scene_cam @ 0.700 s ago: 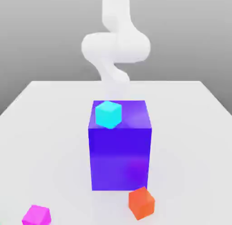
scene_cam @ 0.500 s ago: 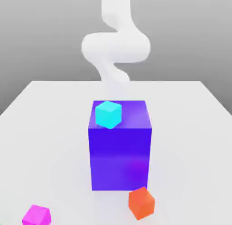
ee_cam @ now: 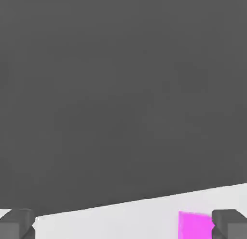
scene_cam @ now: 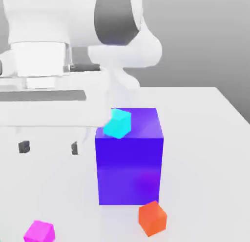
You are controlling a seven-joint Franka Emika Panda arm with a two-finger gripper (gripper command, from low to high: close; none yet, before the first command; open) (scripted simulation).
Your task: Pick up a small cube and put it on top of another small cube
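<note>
We are hanging our gripper (scene_cam: 49, 148), jaws spread and empty, above the pink cube (scene_cam: 39, 231) below, lining up a grab.

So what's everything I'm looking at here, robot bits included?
Table: one, white, carrying all the blocks.
Big block: one, blue-violet, standing near the middle of the table.
Cyan cube: one, small, on top of the big block at its corner toward the exterior view's left.
Orange cube: one, small, on the table just in front of the big block, toward the exterior view's right.
Magenta-pink cube: one, small, on the table at the near edge, toward the exterior view's left.
Robot arm: one, white, rising behind the big block.
Gripper: one, white hand with two dark fingertips, open, hanging above the table on the exterior view's left, holding nothing.
</note>
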